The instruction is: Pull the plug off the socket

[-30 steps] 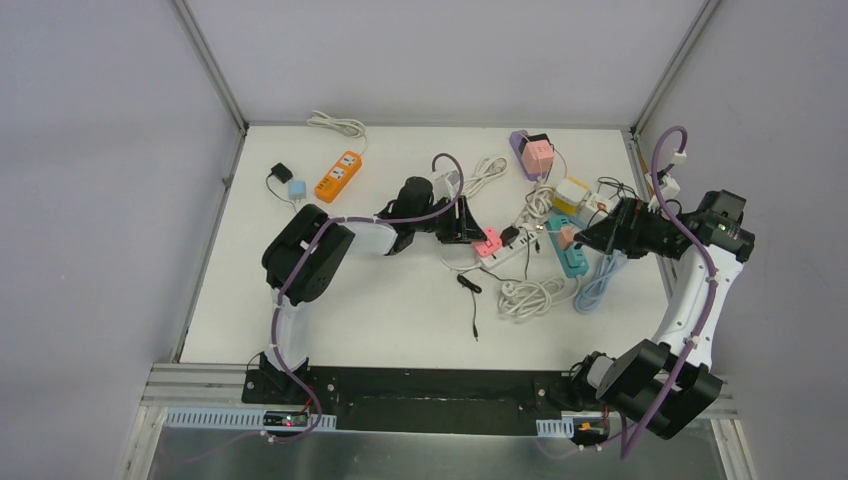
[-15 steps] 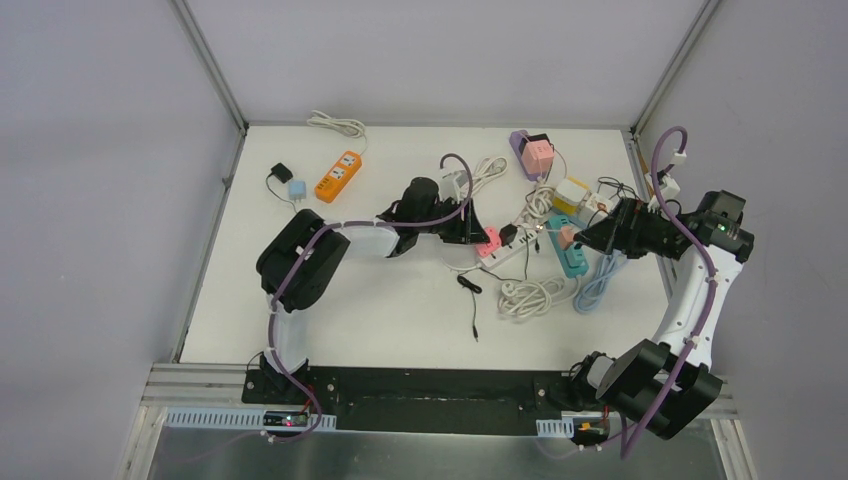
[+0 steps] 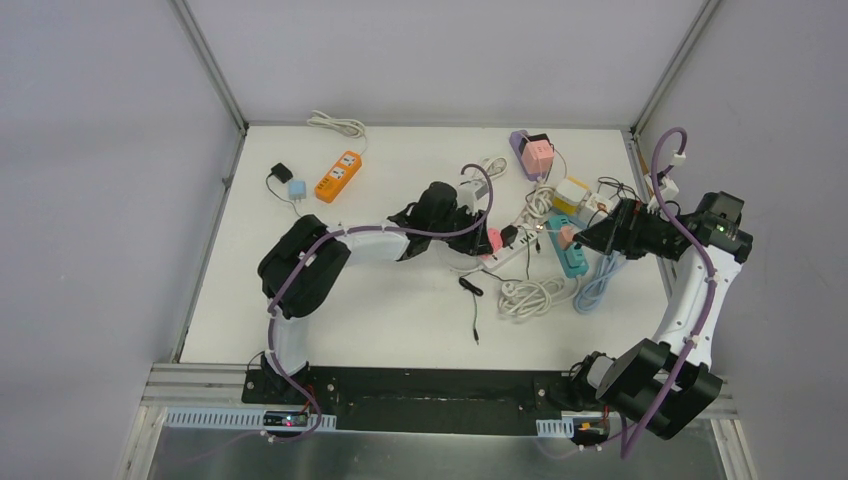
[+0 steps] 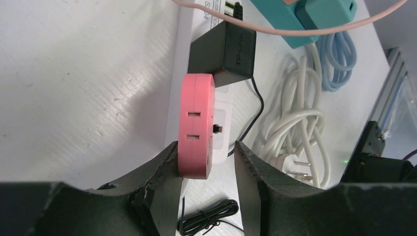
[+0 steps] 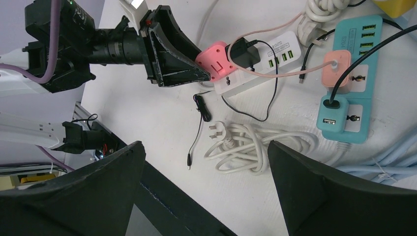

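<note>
A pink plug adapter sits plugged into a white power strip, next to a black adapter. My left gripper is open, its fingertips either side of the pink plug's near end; the left finger touches it, the right finger stands apart. In the top view the left gripper is at the pink plug. My right gripper is open and empty above the teal strip. The right wrist view shows the pink plug too.
A coiled white cable and a black cable lie near the strip. A blue cable lies right. An orange strip, small adapters, pink and yellow blocks sit at the back.
My left gripper has moved right toward the pink plug and now brackets it. The right arm has not moved.
</note>
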`<control>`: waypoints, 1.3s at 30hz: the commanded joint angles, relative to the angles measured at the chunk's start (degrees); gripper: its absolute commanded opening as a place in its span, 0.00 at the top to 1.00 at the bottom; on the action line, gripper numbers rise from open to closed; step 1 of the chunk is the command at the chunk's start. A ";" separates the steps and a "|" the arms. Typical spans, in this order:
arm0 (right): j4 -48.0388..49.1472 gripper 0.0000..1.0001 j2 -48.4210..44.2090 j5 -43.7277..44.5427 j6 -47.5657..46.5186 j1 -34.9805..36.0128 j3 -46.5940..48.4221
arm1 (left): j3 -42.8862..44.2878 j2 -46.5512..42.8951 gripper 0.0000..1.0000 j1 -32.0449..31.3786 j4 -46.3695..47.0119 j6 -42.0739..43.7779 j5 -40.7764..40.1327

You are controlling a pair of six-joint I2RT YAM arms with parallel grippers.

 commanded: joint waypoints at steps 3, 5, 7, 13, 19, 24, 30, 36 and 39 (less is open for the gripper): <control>1.64 0.00 -0.72 -2.06 0.14 -0.11 -0.12 | 3.22 -2.71 0.59 -1.56 -1.29 5.89 -4.62; 1.65 0.00 -0.53 -1.77 0.05 0.16 -0.07 | 3.78 -2.52 0.61 -1.86 -1.73 6.24 -5.41; 1.69 0.00 -0.24 -1.34 -0.18 0.56 0.11 | 4.26 -2.22 0.62 -2.00 -2.22 6.27 -6.23; 0.96 0.00 1.22 0.66 -1.37 2.78 1.37 | 5.96 -1.07 0.68 -2.17 -3.35 6.86 -6.50; -1.89 0.00 4.85 7.61 -4.46 11.01 6.71 | 7.76 0.87 1.00 -2.22 -3.43 7.18 -2.72; -3.46 0.00 9.88 14.76 -8.91 19.53 13.99 | 6.03 -0.13 1.00 -2.21 -3.16 10.67 -1.03; -12.86 0.00 14.44 8.23 -47.71 24.10 16.07 | 3.52 -2.66 1.00 -2.18 -5.51 17.06 0.21; -18.29 0.00 23.30 7.42 -71.81 27.88 20.38 | 3.10 -3.80 1.00 -2.18 -9.38 18.83 1.41; -15.60 0.00 26.76 7.37 -73.27 29.53 21.59 | 3.25 -3.89 1.00 -2.15 -10.77 18.47 1.66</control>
